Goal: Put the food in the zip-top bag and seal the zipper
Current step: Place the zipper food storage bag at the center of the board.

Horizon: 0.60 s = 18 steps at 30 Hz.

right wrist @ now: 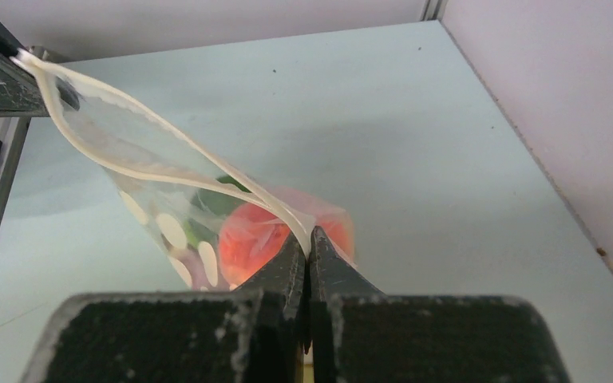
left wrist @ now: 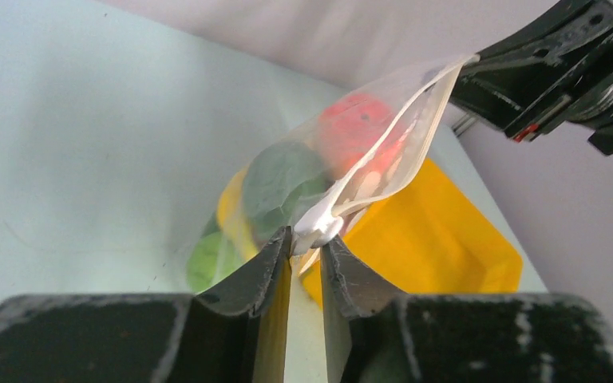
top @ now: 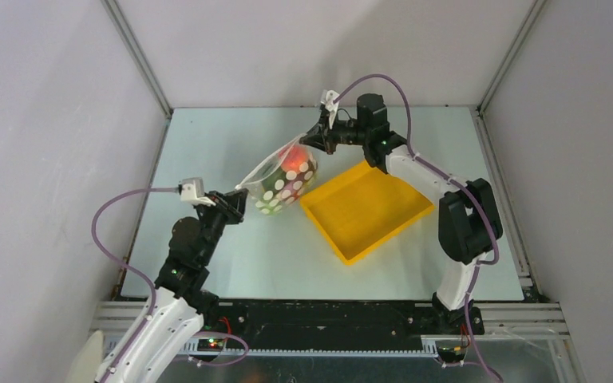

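The zip-top bag (top: 286,182), clear with white dots, hangs above the table, stretched between both grippers. The food fills it: a red tomato (left wrist: 355,124), green pieces (left wrist: 283,179) and a yellow piece (left wrist: 231,211). The white zipper (left wrist: 383,148) runs taut along the bag's top edge. My right gripper (right wrist: 309,239) is shut on the zipper's far end, next to the tomato (right wrist: 251,235). My left gripper (left wrist: 307,239) has its jaws slightly parted, and the crumpled near end of the zipper sits at its fingertips. From above, the left gripper (top: 238,199) is at the bag's lower left and the right gripper (top: 319,137) at its upper right.
A yellow tray (top: 367,207) with nothing in it lies on the table just right of the bag and under the right arm. The enclosure's walls stand on three sides of the pale table.
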Available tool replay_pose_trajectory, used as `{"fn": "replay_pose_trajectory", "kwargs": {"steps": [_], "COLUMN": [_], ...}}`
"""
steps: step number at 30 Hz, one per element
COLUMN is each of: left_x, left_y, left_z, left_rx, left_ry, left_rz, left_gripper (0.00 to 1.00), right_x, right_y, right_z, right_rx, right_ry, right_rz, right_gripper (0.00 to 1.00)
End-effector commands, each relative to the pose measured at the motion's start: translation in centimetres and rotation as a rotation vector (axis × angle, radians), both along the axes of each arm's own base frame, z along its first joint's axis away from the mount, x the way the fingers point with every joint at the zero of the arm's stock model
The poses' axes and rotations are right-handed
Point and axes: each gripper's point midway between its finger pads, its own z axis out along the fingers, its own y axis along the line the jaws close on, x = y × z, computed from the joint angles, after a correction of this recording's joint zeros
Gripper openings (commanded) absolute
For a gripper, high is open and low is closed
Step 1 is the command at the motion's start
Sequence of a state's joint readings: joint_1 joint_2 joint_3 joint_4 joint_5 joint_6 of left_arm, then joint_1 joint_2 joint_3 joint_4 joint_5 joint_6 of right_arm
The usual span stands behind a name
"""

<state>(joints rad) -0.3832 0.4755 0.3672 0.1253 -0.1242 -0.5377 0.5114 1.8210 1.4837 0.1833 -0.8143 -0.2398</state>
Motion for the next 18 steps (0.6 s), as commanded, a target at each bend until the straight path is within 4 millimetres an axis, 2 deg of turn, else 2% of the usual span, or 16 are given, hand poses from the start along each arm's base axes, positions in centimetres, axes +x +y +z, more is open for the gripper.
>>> {"fn": "replay_pose_trajectory", "kwargs": {"steps": [1, 3, 5, 8, 11, 13, 14, 15, 16, 17, 18], "left_x": [-0.2, -0.4, -0.6, -0.6, -0.3, 0.0, 0.0, 0.4, 0.3, 0.9, 0.3], "left_y": [-0.1, -0.5, -0.7, -0.8, -0.5, -0.4, -1.3, -0.7, -1.7, -0.8, -2.3], "left_z": [-0.6, -1.8, -2.6, -3.0, -3.5, -3.5, -3.4, -3.4, -3.5, -3.6, -3.6], "left_rx": [0.053, 0.064, 0.069, 0.084, 0.106, 0.127, 0.141, 0.145, 0.150, 0.151, 0.151], "left_ry": [-0.043, -0.022, -0.017, -0.027, -0.022, -0.026, -0.043, -0.046, -0.050, -0.047, -0.066], "left_rz": [-0.020, -0.049, -0.064, -0.073, -0.063, -0.081, -0.153, -0.147, -0.233, -0.224, -0.341], "left_gripper": [0.26, 0.34, 0.47, 0.75, 0.93, 0.98, 0.99, 0.99, 1.00, 1.00, 1.00], "right_x": [0.1, -0.2, -0.7, -1.3, -1.4, -1.4, -1.5, -1.5, -1.5, -1.5, -1.5], "right_y": [0.0, 0.0, 0.0, -0.1, -0.4, -0.6, -0.6, -0.6, -0.6, -0.5, -0.6], "right_z": [1.1, -0.1, -0.9, -1.5, -1.8, -1.8, -1.8, -1.9, -1.7, -1.5, -1.6], "right_rx": [0.057, 0.044, 0.030, 0.016, -0.002, -0.018, -0.025, -0.028, -0.030, -0.028, -0.027], "right_ry": [-0.049, -0.022, -0.006, 0.012, 0.010, 0.009, 0.017, 0.010, 0.014, 0.010, 0.013], "right_rz": [0.104, 0.139, 0.172, 0.199, 0.214, 0.219, 0.221, 0.228, 0.231, 0.240, 0.246], "right_gripper": [0.00, 0.00, 0.00, 0.00, 0.00, 0.00, 0.00, 0.00, 0.00, 0.00, 0.00]}}
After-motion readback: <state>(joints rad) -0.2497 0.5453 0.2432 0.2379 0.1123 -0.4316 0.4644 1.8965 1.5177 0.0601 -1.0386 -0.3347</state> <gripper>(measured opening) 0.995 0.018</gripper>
